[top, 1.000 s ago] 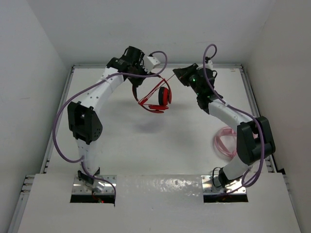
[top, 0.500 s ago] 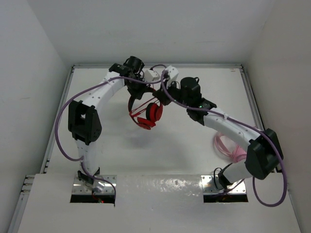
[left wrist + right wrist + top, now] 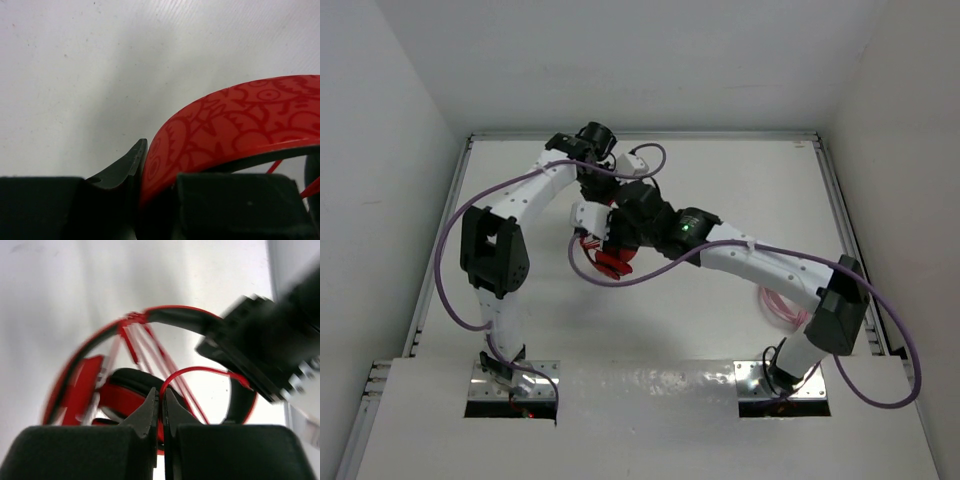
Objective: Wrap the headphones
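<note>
Over table (image 3: pixel 770 180) | L end effector (image 3: pixel 159 186): headphones (image 3: pixel 235 120) (red) | R end effector (image 3: pixel 161 407): cable (image 3: pixel 200 369)

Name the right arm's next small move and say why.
Probably carry the cable once more around the headband. The right gripper is shut on the cable, several strands already span the headband, and the left gripper clamps it, holding it up.

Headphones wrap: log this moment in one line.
left claw: shut on headphones | right claw: shut on cable | headphones: held aloft
</note>
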You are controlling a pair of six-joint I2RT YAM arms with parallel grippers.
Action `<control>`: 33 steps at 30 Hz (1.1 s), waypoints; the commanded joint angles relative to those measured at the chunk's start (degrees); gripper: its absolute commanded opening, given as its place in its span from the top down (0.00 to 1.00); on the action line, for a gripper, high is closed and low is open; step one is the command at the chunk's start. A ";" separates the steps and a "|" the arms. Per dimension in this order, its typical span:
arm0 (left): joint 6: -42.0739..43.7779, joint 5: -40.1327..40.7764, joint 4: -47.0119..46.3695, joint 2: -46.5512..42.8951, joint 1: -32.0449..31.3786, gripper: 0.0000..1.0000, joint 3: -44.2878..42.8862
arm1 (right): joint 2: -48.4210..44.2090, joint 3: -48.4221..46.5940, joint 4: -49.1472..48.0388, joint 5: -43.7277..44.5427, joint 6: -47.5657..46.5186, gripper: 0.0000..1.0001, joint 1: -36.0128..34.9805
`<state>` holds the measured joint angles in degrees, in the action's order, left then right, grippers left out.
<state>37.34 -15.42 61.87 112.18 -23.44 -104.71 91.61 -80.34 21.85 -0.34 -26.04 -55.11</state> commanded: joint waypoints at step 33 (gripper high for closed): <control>2.74 3.99 -1.75 -1.97 -6.44 1.00 -2.00 | -9.79 12.93 -19.83 12.04 -8.14 1.00 15.03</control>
<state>39.03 -10.68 60.10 112.18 -28.84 -106.45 80.90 -62.85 4.54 11.27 -28.21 -40.51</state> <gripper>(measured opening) 0.124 0.003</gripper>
